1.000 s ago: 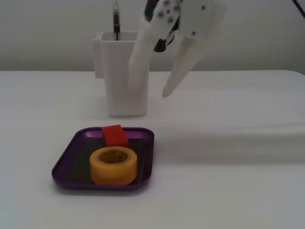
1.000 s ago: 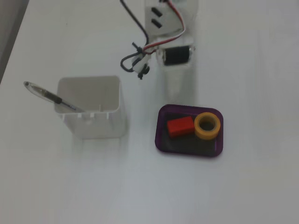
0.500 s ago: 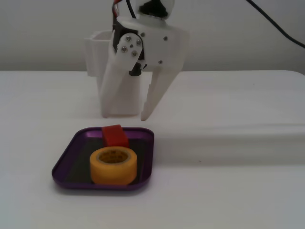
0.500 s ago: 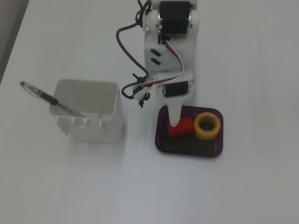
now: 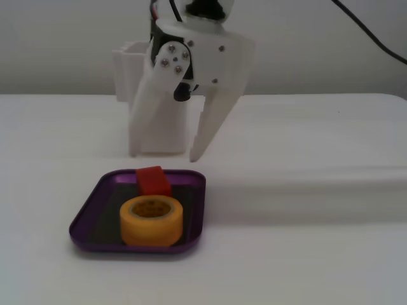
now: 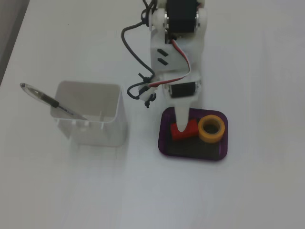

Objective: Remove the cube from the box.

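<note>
Cube first: the small solid bright-red cube [image 5: 152, 180] is sitting inside the shallow purple square box [image 5: 89, 211], on its dark floor, against the rim that lies farther from the low front camera. Touching it or just beside it, toward the box's near rim in that low fixed view, a yellow tape roll [image 5: 151, 220] is lying flat.

I am holding the white two-finger gripper [image 5: 166, 155] above the far rim of the box. Its jaws are spread apart, one broad finger and one narrow pointed finger, with nothing between them. In the high fixed view the pointed tip is overlapping the cube [image 6: 183, 130], so I am judging the pincer to be lined up over it but not yet grasping.

A tall white rectangular cup [image 6: 90, 114] holding a pen [image 6: 50, 99] is standing well apart from the box, toward the left edge of the white table [image 6: 267, 57] in that high view.

What I am worrying about: the roll is crowding one face of the cube, so a descending finger could land on the roll or wedge against it. The box rim is close on the other side; catching it could tip or drag the light tray. A shallow pinch could also let the cube slip.
</note>
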{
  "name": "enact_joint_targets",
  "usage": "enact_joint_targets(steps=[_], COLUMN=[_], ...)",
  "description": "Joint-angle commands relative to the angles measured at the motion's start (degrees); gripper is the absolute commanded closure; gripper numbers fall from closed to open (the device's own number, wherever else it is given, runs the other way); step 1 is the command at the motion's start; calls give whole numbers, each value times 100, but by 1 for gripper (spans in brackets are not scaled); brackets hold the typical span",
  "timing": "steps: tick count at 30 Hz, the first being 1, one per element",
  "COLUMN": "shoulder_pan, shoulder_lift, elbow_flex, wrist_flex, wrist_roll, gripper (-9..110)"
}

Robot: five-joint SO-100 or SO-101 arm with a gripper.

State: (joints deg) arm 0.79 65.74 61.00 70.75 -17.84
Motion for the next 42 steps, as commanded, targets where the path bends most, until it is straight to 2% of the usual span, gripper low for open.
enact_joint_targets(steps=[1,29,42], shoulder_pan=[-149,-97,-97], shoulder_lift=[88,53,-817], elbow_flex=[-237,-158,-246], wrist_flex=[9,-439,-431], wrist_roll=[26,26,26], gripper=[79,79,79])
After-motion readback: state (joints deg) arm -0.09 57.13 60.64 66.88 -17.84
